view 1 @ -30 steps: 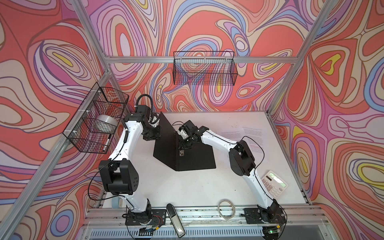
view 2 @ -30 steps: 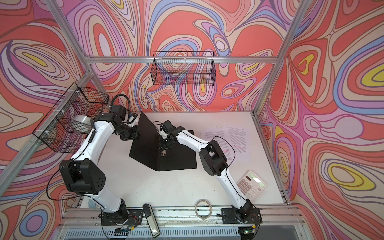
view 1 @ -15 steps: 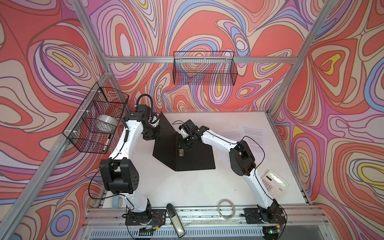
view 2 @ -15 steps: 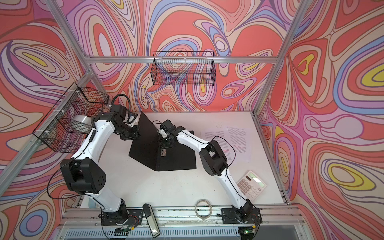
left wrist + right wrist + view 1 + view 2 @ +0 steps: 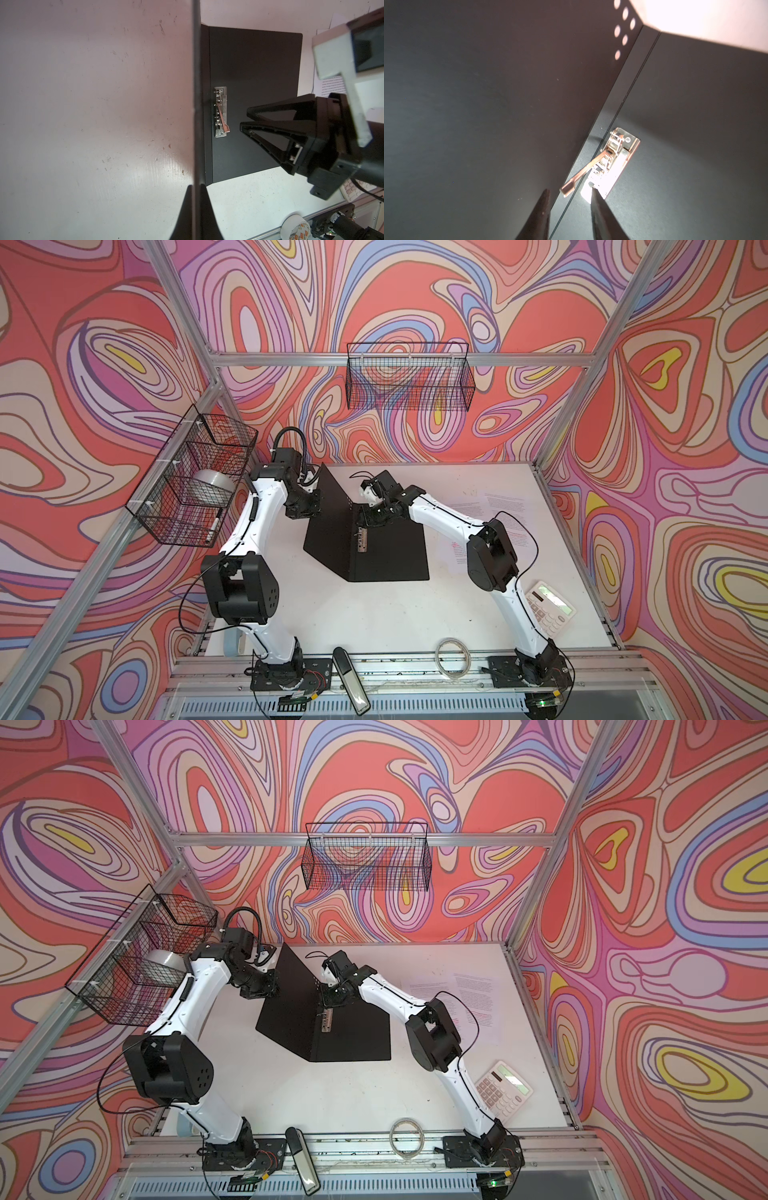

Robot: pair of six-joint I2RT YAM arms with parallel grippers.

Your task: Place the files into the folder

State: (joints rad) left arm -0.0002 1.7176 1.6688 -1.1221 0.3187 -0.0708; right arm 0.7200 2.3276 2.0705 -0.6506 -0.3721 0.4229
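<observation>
The folder (image 5: 386, 547) lies open mid-table (image 5: 374, 614), black inside up, right half flat and left cover raised steeply. The left gripper (image 5: 196, 192), at about 10 o'clock from the spine, is clamped on that cover's edge. The right gripper (image 5: 569, 193) hangs over the metal clip (image 5: 614, 164) with jaws slightly apart, the raised lever's tip free below them. The files (image 5: 503, 510) lie flat at 3 o'clock from the folder, partly under the right arm.
</observation>
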